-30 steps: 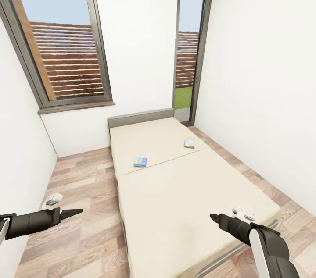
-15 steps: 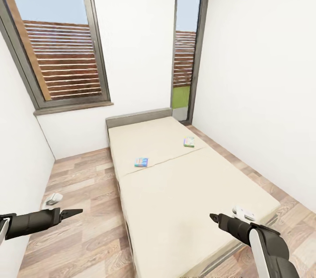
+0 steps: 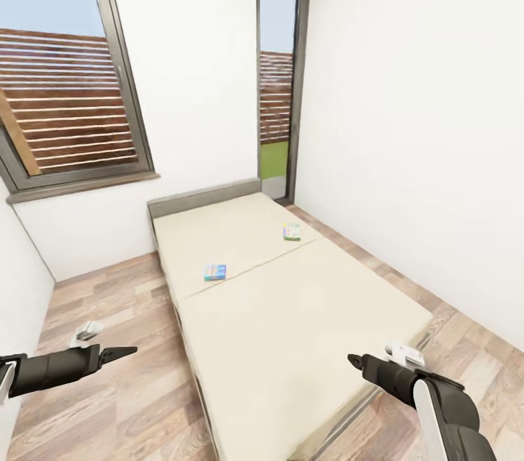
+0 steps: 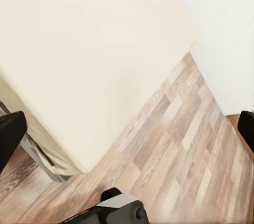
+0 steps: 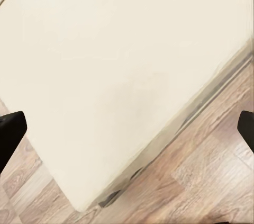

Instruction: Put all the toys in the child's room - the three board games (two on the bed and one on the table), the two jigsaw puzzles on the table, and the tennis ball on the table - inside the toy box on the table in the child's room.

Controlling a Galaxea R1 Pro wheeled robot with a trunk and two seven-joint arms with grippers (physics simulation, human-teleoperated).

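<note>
We are standing at the near end of the bed [image 3: 291, 330], both grippers empty: left gripper [image 3: 124, 353] looking open, right gripper [image 3: 354, 361] likewise. Blue board game [image 3: 215, 273] lying mid-bed, pale green board game [image 3: 292, 231] farther right. We are judging the approach under way; next, driving closer to reach one.

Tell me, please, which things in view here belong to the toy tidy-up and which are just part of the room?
Belong to the job:
- blue board game, lying on the bed
- pale green board game, lying further up the bed
- left gripper and right gripper, both empty

Just there:
- window
- glass door
- wood floor
</note>
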